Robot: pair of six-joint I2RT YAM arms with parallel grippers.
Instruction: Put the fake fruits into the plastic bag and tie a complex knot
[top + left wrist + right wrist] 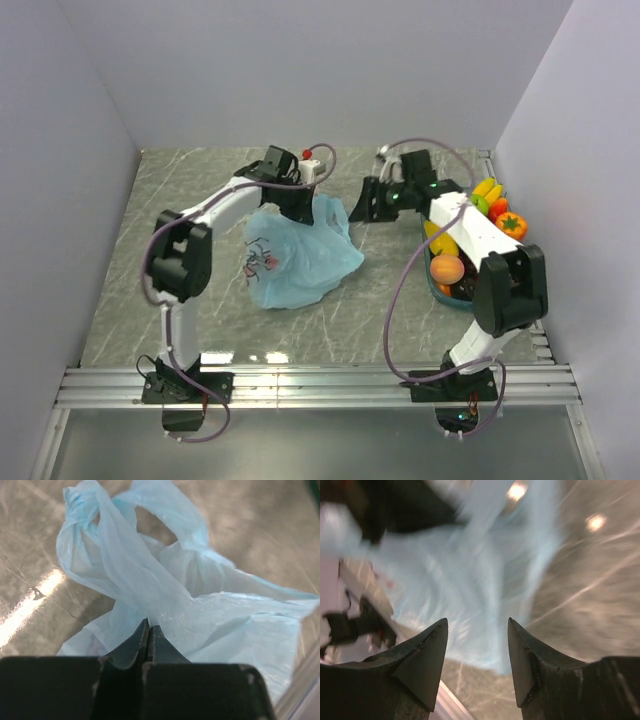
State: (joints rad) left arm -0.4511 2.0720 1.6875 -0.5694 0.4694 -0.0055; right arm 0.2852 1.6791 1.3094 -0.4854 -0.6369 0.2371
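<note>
The light-blue plastic bag (pixel 295 260) lies crumpled at the table's middle, its printed graphic facing up. My left gripper (pixel 303 200) sits at the bag's far top edge. In the left wrist view the left gripper (pixel 149 624) is shut, its tips pinched where a fold of the bag (pixel 215 610) runs in, below the handle loops (pixel 80 510). My right gripper (pixel 362 208) hovers open just right of the bag; its view is blurred, and the right gripper (pixel 477 625) has nothing between its fingers above the bag's edge (pixel 470 570). The fake fruits, among them a banana (pixel 486 187), an orange (pixel 512 224) and a peach (pixel 447 268), lie at the right.
A teal tray (pixel 438 288) holding the fruits stands against the right wall, partly hidden under my right arm. White walls close in the table on three sides. A metal rail (pixel 320 385) runs along the near edge by the arm bases.
</note>
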